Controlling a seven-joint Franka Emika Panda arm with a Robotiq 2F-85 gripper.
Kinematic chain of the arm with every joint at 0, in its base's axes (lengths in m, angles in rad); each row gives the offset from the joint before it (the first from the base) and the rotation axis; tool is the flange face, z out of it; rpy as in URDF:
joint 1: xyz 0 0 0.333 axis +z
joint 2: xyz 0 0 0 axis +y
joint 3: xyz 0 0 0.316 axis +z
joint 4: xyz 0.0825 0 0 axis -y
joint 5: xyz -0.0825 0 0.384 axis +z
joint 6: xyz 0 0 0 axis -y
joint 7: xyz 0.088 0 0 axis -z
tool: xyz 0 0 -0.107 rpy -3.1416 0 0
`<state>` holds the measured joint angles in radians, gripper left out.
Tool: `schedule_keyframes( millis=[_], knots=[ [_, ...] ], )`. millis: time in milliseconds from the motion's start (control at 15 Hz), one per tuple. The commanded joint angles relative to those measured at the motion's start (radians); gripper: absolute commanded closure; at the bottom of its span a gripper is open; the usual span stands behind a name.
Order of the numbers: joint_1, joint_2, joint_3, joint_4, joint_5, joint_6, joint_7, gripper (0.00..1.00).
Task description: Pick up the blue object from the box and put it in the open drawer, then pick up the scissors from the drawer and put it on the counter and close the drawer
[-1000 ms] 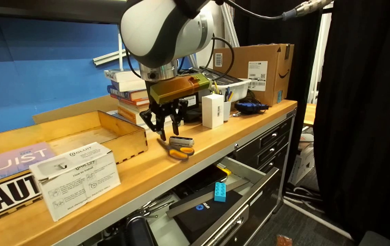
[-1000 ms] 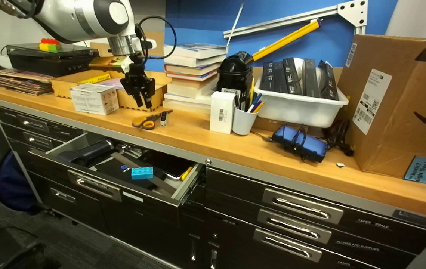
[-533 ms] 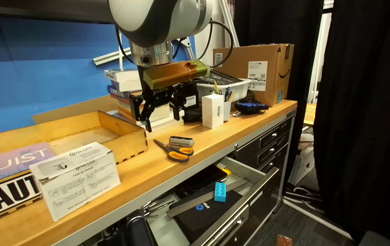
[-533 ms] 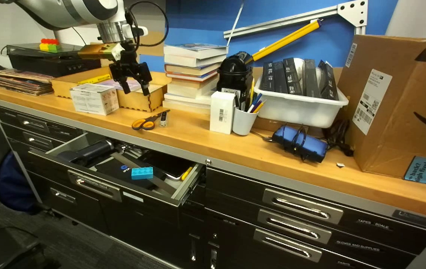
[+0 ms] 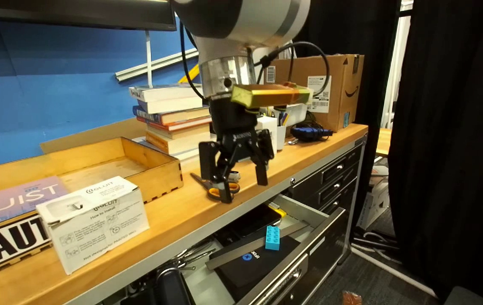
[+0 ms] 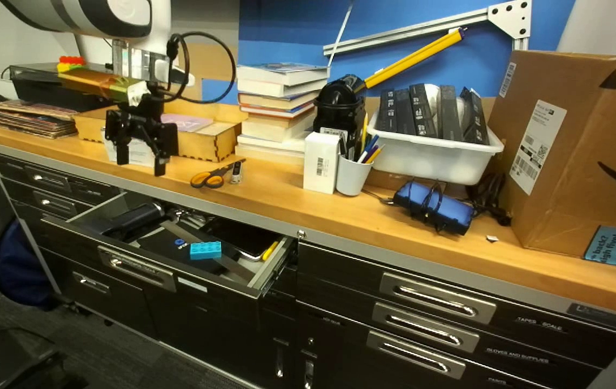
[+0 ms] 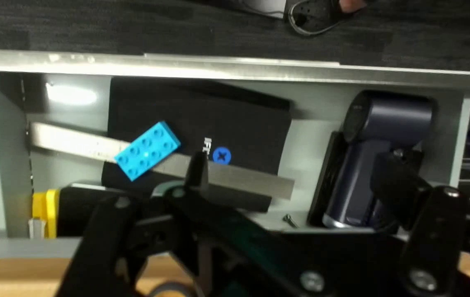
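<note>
The blue object [image 5: 272,238] [image 6: 205,250] [image 7: 147,150] is a light blue studded brick lying in the drawer [image 6: 70,237] [image 7: 239,70], on a black case and a metal strip. The drawer stands pulled out. On the wooden counter [image 5: 169,216] [image 6: 275,189] lie the scissors [image 5: 200,181] [image 6: 224,169], their orange loops partly covered by a finger in an exterior view. My gripper [image 5: 243,189] [image 6: 141,163] [image 7: 294,177] hangs by the counter's front edge, jaws wide apart and holding nothing. The white printed box [image 5: 97,228] [image 6: 138,154] stands on the counter.
A small grey item [image 6: 236,173] lies beside the scissors. Behind are a wooden tray [image 5: 156,176], stacked books [image 6: 281,102], a small white carton [image 6: 320,165], a pen cup [image 6: 352,175] and a white bin [image 6: 432,156]. A dark hair-dryer-like tool [image 7: 356,173] shares the drawer.
My jaws have spread wide. The gripper has left its place above the scissors, first rising, then coming toward the counter's front edge. The scissors, blurred a second ago, lie still on the counter.
</note>
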<state>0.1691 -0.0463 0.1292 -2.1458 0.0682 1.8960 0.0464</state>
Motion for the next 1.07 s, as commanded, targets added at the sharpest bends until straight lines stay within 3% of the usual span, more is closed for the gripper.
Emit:
schedule_keyframes(
  millis=[0, 267, 667, 1000],
  knots=[
    [-0.019, 0.008, -0.002, -0.136, 0.004, 0.07, 0.001, 0.0],
    [-0.014, 0.12, 0.006, -0.2, -0.056, 0.135, 0.103, 0.0],
    [-0.003, 0.24, -0.002, -0.191, -0.084, 0.153, 0.176, 0.0],
    [0.041, 0.279, -0.014, -0.176, -0.21, 0.306, 0.405, 0.0]
  ],
)
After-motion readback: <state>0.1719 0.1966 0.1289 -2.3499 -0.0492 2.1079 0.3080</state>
